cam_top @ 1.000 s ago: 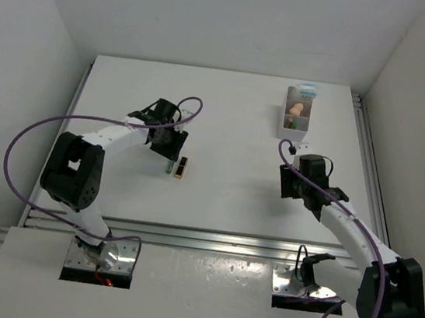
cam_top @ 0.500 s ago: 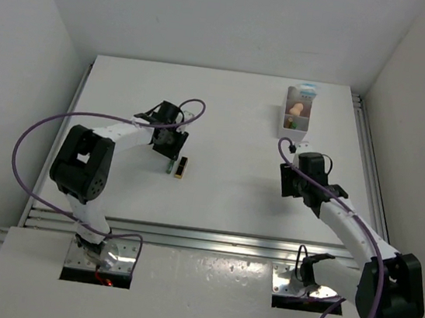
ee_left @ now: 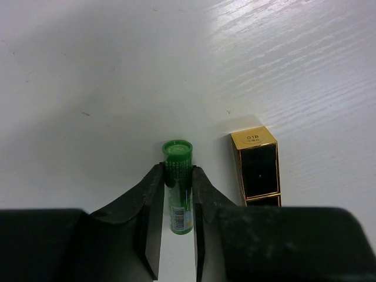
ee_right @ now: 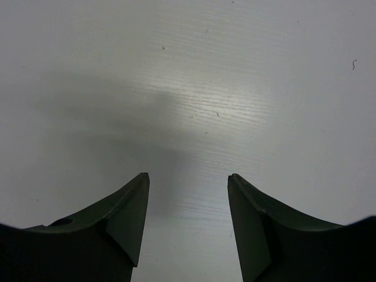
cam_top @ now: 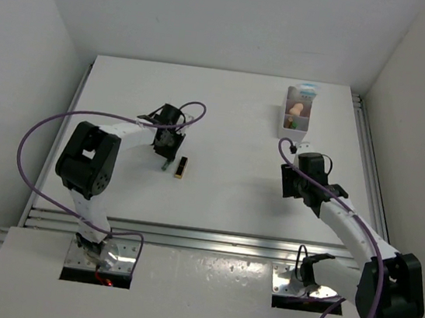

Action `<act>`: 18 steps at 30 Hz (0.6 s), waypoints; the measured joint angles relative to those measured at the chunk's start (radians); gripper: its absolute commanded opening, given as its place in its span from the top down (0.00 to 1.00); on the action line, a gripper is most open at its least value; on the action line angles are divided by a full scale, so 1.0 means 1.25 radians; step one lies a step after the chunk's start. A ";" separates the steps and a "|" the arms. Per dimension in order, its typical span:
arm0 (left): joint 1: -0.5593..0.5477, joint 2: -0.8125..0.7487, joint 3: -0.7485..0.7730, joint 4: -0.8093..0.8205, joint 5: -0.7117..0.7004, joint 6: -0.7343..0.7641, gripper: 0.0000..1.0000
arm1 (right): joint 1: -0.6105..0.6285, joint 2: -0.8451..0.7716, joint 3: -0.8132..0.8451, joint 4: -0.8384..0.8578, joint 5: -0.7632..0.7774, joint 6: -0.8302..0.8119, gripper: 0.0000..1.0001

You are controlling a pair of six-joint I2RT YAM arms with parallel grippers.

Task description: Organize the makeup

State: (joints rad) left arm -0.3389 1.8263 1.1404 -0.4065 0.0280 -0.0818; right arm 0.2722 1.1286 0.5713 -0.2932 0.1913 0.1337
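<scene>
Inside the left gripper, the small green plastic tube is pinched on the white surface, long axis toward 12 o'clock. A square gold-and-black lipstick case lies parallel at its 3 o'clock. The right gripper, spread and empty, is well apart.

white tray | table far-right area | near back edge

My matt black plastic fingers hold a glossy green tube; at three o'clock, the lipstick case gleams gold.
</scene>
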 measured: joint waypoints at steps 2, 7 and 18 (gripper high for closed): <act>0.001 0.000 0.000 0.003 -0.005 -0.001 1.00 | 0.000 0.000 0.000 -0.001 0.003 0.002 0.43; 0.009 0.003 0.012 -0.003 -0.016 0.006 1.00 | -0.001 -0.004 0.000 -0.002 0.016 0.013 0.43; -0.020 0.083 0.377 0.247 0.063 0.153 1.00 | -0.097 -0.123 -0.063 -0.016 0.074 0.110 0.45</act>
State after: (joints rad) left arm -0.3634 1.9297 1.6112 -0.0978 0.1074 0.1097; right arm 0.1513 0.9752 0.4927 -0.3126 0.2840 0.2707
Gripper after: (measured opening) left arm 0.256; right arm 0.557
